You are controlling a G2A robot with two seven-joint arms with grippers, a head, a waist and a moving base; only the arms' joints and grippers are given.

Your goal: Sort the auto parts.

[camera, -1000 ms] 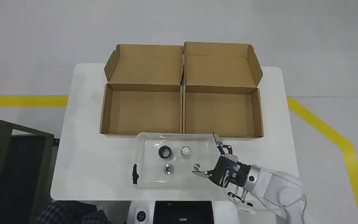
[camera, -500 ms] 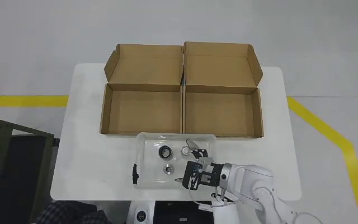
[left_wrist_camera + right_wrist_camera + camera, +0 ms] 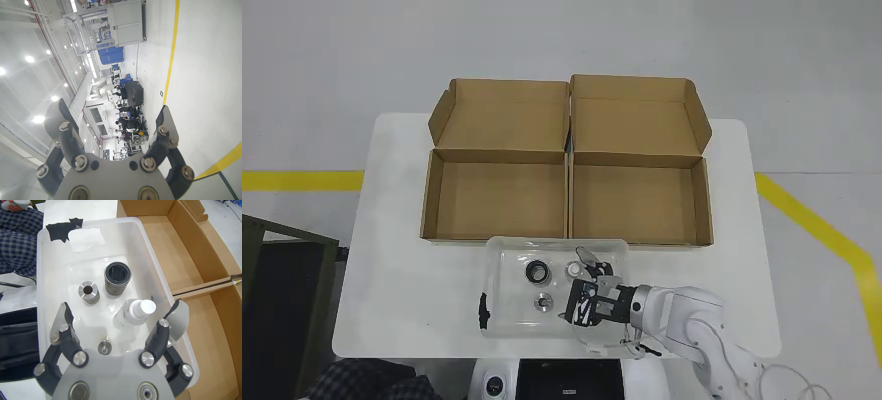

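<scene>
Hovering over the clear bin (image 3: 113,219), the right end effector (image 3: 121,308) gapes, released. A white part (image 3: 136,313) and metal parts (image 3: 117,279) sit beneath.

I count four parts in the clear tub (image 3: 143,234): black linear bearing (image 3: 117,280), upright; steel bushing (image 3: 88,292) just beside it, bore up; white capped part (image 3: 136,312), upright; small steel stud (image 3: 104,346), apart.
</scene>
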